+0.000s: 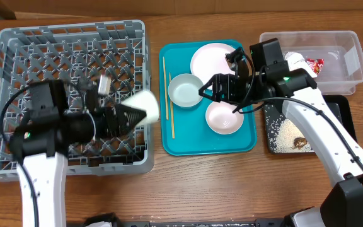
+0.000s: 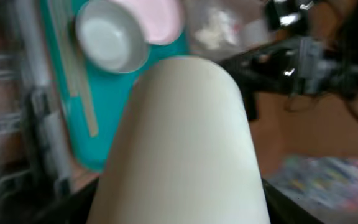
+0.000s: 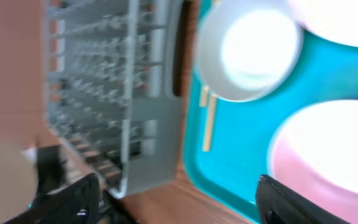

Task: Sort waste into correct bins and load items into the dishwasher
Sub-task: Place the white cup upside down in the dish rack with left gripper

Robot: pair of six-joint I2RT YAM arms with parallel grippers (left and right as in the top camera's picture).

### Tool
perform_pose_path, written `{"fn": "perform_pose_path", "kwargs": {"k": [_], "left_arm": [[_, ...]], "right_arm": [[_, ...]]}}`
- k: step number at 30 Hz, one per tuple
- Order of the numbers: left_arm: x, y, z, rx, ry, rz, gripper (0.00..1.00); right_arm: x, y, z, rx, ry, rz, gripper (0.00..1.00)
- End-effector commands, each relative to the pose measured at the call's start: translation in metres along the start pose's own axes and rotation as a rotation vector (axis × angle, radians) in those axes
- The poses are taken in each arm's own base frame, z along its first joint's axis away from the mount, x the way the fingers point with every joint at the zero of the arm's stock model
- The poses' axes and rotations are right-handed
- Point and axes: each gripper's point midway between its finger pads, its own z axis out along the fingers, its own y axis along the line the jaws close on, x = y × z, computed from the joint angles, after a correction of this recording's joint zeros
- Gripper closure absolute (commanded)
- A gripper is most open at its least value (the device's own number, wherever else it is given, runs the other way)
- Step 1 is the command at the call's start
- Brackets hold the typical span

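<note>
My left gripper [image 1: 137,112] is shut on a small white cup [image 1: 142,105], holding it on its side above the right edge of the grey dish rack [image 1: 17,50]. In the left wrist view the cup [image 2: 185,143] fills the lower middle of the frame. My right gripper [image 1: 204,90] hangs open and empty over the teal tray [image 1: 244,144], between two white bowls [image 1: 185,89] [image 1: 224,118]. A round white plate [image 1: 213,60] and pale chopsticks [image 1: 167,94] also lie on that tray. The right wrist view shows the near bowl [image 3: 247,46], the other bowl [image 3: 328,149] and the rack [image 3: 104,81].
A clear tub [image 1: 351,69] at the back right holds a red-and-white wrapper [image 1: 312,64] and white paper. In front of it, a black tray [image 1: 342,110] carries rice grains [image 1: 285,132] and a brown lump [image 1: 300,143]. My right arm crosses above it.
</note>
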Motion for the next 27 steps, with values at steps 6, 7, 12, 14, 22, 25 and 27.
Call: {"fn": "perform_pose_path", "kwargs": {"k": [6, 7, 12, 14, 22, 25, 27], "left_arm": [[0.044, 0.089, -0.027, -0.655, 0.118, -0.125, 0.6], [0.047, 0.093, -0.023, -0.666, 0.14, -0.129, 0.6], [0.051, 0.107, -0.006, -0.679, 0.221, -0.155, 0.62], [0.049, 0.112, 0.001, -0.68, 0.246, -0.165, 0.62], [0.044, 0.12, 0.041, -0.673, 0.343, -0.129, 0.62], [0.048, 0.124, 0.052, -0.694, 0.396, -0.116, 0.59], [0.051, 0.131, 0.056, -0.734, 0.425, -0.13, 0.56]], "right_arm": [[-0.004, -0.028, -0.002, 0.161, -0.037, 0.014, 0.18], [-0.004, -0.028, -0.002, 0.164, -0.035, 0.015, 0.18], [-0.001, -0.03, -0.002, 0.17, -0.024, 0.023, 0.17], [0.001, -0.031, -0.002, 0.173, -0.018, 0.028, 0.18], [0.005, -0.033, -0.003, 0.184, -0.002, 0.04, 0.17], [0.006, -0.034, -0.003, 0.189, 0.0, 0.042, 0.18], [0.007, -0.034, -0.003, 0.19, 0.002, 0.043, 0.18]]}}
